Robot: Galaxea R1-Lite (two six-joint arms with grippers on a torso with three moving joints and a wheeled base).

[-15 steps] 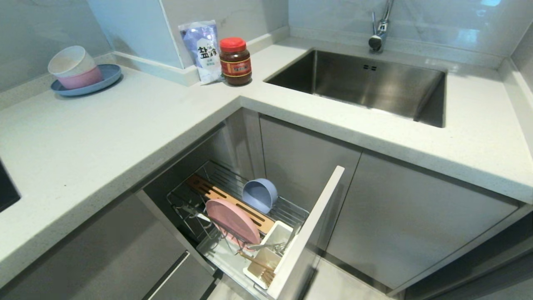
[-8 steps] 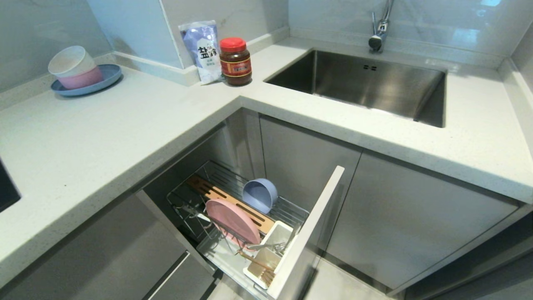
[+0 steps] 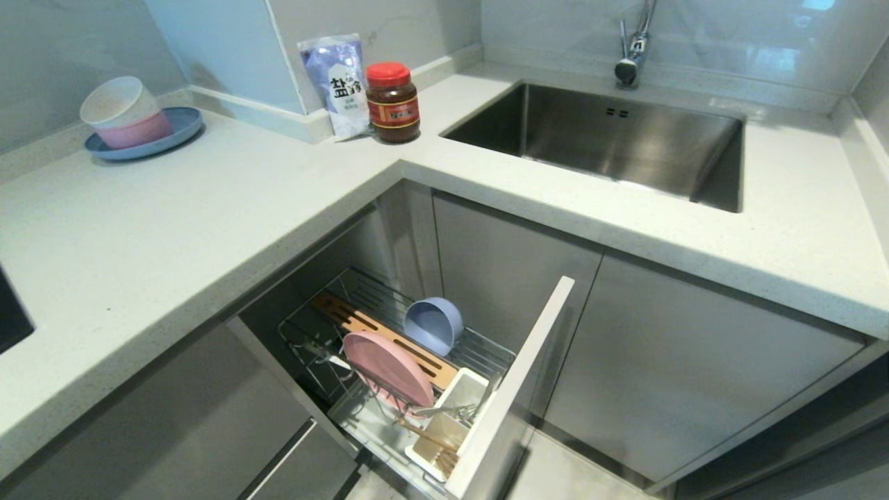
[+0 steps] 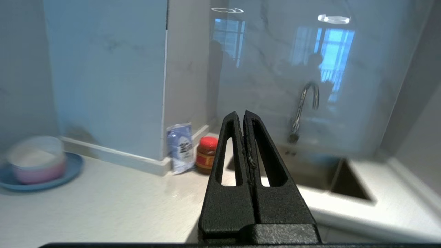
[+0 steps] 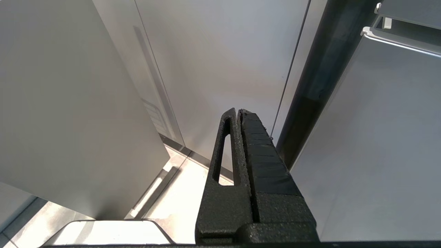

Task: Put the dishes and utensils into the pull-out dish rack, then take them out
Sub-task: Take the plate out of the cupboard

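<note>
Chrome wire of the pull-out dish rack shows exactly as it did a second ago in the head view: the drawer stands open below the worktop and nothing in it has moved. The pink plate stands on edge between the tines, the blue-grey bowl lies on its side behind the wooden bar, and the cutlery and chopsticks sit in the white box. But loading looks unfinished, and the dishes on the worktop are probably the next to go in.

No arm appears in the head view. The left gripper has its jaws together, holding nothing, and points level over the worktop toward the jar and the sink. The right gripper, jaws together too, hangs low beside the cabinet doors.

The stacked bowls on the blue plate are well away from the left gripper. The front panel and the worktop edge narrow the way down into the rack.
</note>
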